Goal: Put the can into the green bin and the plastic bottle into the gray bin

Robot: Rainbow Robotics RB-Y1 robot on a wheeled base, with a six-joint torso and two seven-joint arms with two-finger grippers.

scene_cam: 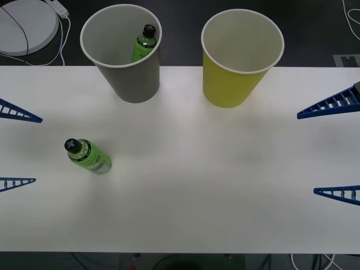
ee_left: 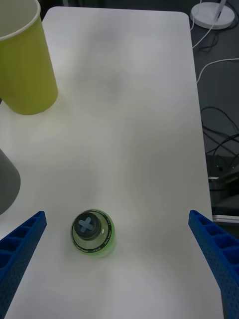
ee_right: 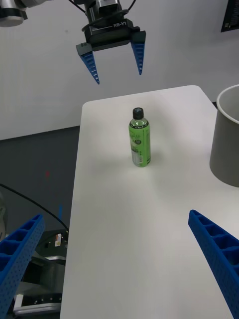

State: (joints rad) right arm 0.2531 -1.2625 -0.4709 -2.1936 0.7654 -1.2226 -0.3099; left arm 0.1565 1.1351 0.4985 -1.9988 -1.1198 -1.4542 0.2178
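Note:
One plastic bottle (scene_cam: pixel 89 156) (ee_right: pixel 139 140) (ee_left: pixel 92 232) of green drink with a black cap stands upright on the white table at the front left. My left gripper (scene_cam: pixel 11 147) (ee_right: pixel 114 59) (ee_left: pixel 119 269) is open at the table's left edge, with the bottle just in front of its gap. A second bottle of the same kind (scene_cam: pixel 145 43) leans inside the gray bin (scene_cam: pixel 132 84) (ee_right: pixel 228 144) (ee_left: pixel 7 182) at the back. The green bin (scene_cam: pixel 228 87) (ee_left: pixel 25 70) stands to its right with nothing showing inside. My right gripper (scene_cam: pixel 336 149) (ee_right: pixel 119 269) is open at the right edge. The can is out of view.
A white table (scene_cam: pixel 225 185) carries everything, and both bins stand at its far edge. A round white base with a cable (scene_cam: pixel 25 25) (ee_left: pixel 211 14) lies on the dark floor behind the left corner. More cables (ee_left: pixel 219 149) run on the floor.

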